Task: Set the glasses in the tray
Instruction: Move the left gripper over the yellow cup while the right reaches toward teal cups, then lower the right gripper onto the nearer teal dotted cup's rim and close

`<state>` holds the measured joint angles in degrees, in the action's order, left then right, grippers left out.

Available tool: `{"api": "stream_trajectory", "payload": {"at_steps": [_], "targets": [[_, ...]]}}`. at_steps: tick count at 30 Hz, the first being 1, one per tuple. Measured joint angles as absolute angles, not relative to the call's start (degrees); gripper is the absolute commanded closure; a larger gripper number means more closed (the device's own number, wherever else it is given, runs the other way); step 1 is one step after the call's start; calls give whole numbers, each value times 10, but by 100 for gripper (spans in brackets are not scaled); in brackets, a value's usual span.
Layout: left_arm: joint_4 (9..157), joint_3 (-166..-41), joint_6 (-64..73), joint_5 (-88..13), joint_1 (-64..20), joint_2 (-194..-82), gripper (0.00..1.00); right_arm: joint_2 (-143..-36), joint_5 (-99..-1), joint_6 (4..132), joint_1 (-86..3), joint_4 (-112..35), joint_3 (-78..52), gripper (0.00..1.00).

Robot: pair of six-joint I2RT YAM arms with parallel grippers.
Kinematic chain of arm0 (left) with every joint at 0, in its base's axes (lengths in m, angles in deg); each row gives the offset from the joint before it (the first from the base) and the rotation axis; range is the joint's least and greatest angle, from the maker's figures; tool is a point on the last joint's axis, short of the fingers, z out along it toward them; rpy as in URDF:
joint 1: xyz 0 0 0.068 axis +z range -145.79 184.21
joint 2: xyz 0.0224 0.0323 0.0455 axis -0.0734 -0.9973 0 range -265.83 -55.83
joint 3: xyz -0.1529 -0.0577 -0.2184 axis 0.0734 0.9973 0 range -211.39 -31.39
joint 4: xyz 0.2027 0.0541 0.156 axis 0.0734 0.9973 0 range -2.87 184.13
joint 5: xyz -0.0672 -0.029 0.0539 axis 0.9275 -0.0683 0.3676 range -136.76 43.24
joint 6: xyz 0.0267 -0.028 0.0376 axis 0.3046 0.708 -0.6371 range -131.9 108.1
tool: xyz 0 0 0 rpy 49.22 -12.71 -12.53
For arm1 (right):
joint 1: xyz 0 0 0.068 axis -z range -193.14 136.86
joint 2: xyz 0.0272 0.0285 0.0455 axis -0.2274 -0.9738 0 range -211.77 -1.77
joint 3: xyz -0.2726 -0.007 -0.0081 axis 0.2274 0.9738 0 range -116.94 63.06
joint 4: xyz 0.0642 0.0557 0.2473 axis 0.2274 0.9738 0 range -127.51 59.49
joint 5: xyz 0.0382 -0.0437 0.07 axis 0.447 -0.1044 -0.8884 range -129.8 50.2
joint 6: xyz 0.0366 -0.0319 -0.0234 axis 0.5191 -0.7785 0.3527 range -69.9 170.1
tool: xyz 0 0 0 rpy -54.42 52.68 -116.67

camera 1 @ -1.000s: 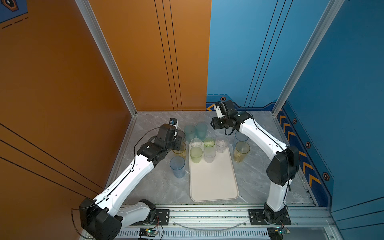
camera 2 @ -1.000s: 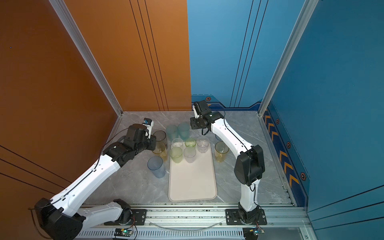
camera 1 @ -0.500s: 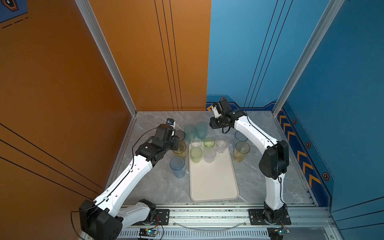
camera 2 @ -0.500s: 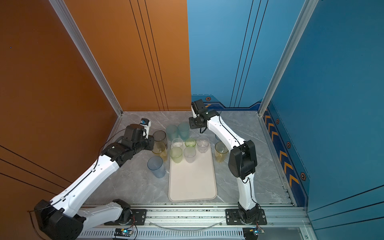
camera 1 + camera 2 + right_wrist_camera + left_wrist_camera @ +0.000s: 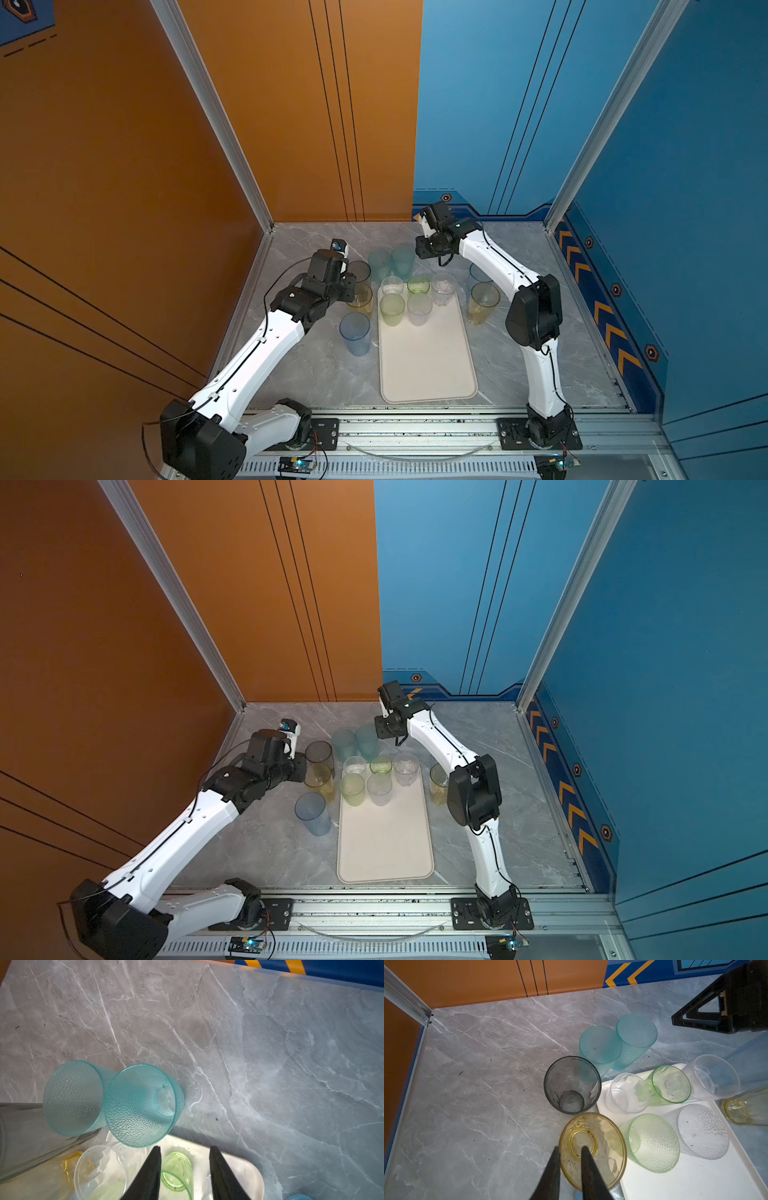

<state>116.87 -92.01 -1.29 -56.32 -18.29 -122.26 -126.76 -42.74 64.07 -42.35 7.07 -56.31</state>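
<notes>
tray (image 5: 428, 365) flat on counter (image 5: 316, 374), five glasses (image 5: 419, 308) bunched at its far end. left fingers (image 5: 552, 1174) hover above yellow glass (image 5: 604, 1147) beside tray's left edge, slightly open, holding nothing. right fingers (image 5: 151, 1176) spread apart, green glass (image 5: 176, 1165) in tray below the gap.

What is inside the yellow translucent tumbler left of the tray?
Apparently nothing; one finger of the left end effector is above the yellow translucent tumbler, not in it. The finger hides part of its bottom.
</notes>
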Motion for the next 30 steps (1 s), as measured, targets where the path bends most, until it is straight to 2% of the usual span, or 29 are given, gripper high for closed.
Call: {"api": "stream_trajectory", "payload": {"at_steps": [13,30], "targets": [[1165,-888,-13,-542,-154,-1207,79,-1321,-418,652,-436,81,-634,71],[1163,-883,-13,-524,-141,-1204,79,-1374,-380,651,-443,115,-699,74]]}}
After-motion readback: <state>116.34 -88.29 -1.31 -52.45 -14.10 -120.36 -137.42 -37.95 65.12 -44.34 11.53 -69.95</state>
